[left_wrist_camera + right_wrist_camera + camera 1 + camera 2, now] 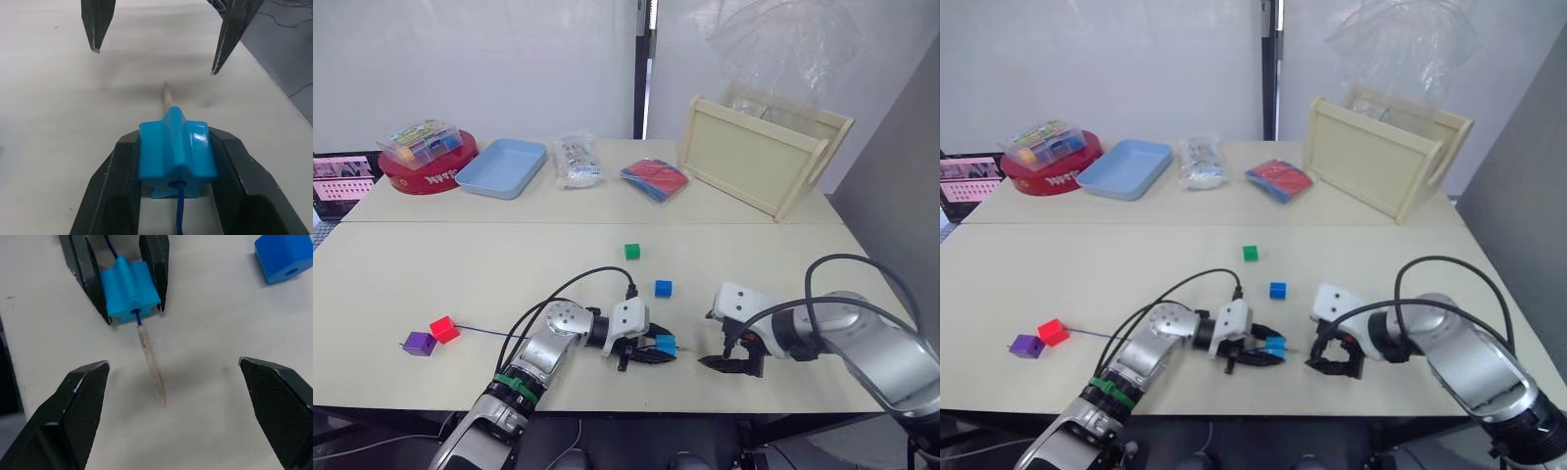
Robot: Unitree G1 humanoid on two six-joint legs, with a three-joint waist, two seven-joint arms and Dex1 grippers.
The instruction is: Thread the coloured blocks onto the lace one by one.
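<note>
**Ana:** Left eye view first: what is each arm doing?

**Ben:** The left gripper [651, 351] is clamping the light blue block [665, 344] at the near edge of the table [460, 264]. The right gripper [729, 362] is hovering just beside it with its fingers spread apart. The red block [443, 329] and purple block [419, 343] are sitting already on the lace [494, 335], well off to the robot's left. The green block [631, 252] and darker blue block [663, 288] are lying loose farther back.

**Ana:** And the left wrist view?

**Ben:** The cord is entering the block's near face, and the pale tip [167, 94] is poking out beyond, pointing toward the other gripper's fingers [230, 34].

**Ana:** Right wrist view?

**Ben:** The tip [151, 367] is lying flat, its long axis running from the block toward the gap between the open right fingers [78, 401]. It is sitting between them but not yet touching either. The right arm is nearer, so it looks placed to close on the tip and pull.
</note>
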